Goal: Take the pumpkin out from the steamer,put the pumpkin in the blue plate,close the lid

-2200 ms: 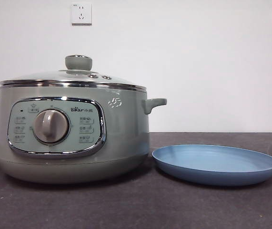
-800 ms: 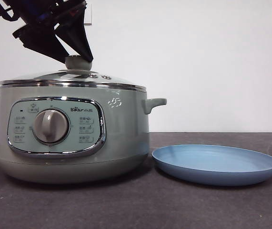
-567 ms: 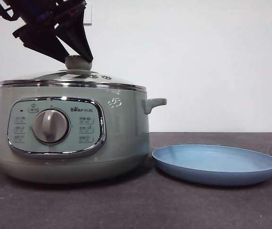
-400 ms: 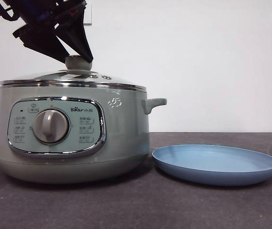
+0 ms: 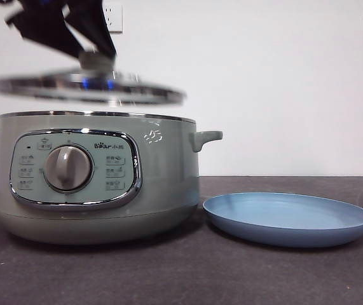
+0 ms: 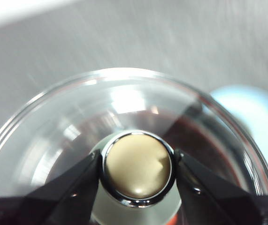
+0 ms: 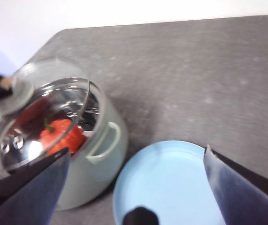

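Pumpkin [image 7: 61,136] sat inside the steamer [image 5: 98,178] at left of the front frame, visible through the raised glass lid [image 5: 89,87]. The left gripper [image 6: 137,165] had its fingers [image 6: 77,180] clamped on the lid's knob [image 6: 137,166], holding the lid clear above the rim. The right gripper [image 7: 134,161] hung open above the blue plate [image 5: 287,219], which rested on the counter [image 5: 181,273] at lower right.

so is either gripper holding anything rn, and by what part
The left gripper holds the lid by its knob, jaws shut on either side, lid lifted clear of the steamer. The right gripper is open, holding nothing.
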Motion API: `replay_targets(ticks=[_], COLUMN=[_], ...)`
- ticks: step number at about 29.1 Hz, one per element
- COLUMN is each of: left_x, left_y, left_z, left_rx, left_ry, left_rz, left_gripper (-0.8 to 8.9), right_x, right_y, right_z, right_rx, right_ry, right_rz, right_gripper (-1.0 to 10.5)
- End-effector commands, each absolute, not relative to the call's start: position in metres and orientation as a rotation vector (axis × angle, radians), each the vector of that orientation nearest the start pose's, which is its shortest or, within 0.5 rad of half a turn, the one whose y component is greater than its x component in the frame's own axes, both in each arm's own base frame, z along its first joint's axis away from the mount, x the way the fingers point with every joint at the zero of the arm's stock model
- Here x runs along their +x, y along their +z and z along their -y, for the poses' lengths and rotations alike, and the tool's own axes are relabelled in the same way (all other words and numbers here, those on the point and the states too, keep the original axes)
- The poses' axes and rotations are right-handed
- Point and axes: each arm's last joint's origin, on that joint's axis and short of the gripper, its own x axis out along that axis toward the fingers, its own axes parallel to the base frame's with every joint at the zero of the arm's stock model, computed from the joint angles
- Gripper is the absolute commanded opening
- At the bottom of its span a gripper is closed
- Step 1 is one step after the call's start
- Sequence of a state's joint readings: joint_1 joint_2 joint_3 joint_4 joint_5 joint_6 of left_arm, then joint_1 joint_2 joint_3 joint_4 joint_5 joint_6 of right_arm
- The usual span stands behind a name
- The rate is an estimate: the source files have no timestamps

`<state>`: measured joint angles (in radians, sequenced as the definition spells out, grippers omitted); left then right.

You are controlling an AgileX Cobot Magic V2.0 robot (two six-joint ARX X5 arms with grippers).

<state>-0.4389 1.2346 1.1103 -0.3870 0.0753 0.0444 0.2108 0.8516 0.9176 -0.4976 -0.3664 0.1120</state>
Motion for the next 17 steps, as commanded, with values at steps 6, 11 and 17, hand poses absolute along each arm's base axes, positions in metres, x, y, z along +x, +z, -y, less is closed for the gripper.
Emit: replay_targets(ticks=[6,11,17], left_x=[0.198,0.171,0.149], left_y=[0.386,0.403,0.409], left_z=[0.090,0.072,0.055], left_rx=[0.120,0.124,0.177], left_ry=[-0.363,-0.188,0.018], left_rz=[-0.245,-0.168,-0.152], left_gripper=[-0.09,-0.09,-0.09], right_x=[0.197,0.224,0.255], right_y=[0.338,0.339,0.338], right_z=[-0.090,-0.138,-0.206], right_rx=[0.110,0.040,-0.107], right_ry=[0.696,0.822,0.958], right_rz=[-0.573,-0.654,-0.749], right_gripper=[4.7,4.8,5.3])
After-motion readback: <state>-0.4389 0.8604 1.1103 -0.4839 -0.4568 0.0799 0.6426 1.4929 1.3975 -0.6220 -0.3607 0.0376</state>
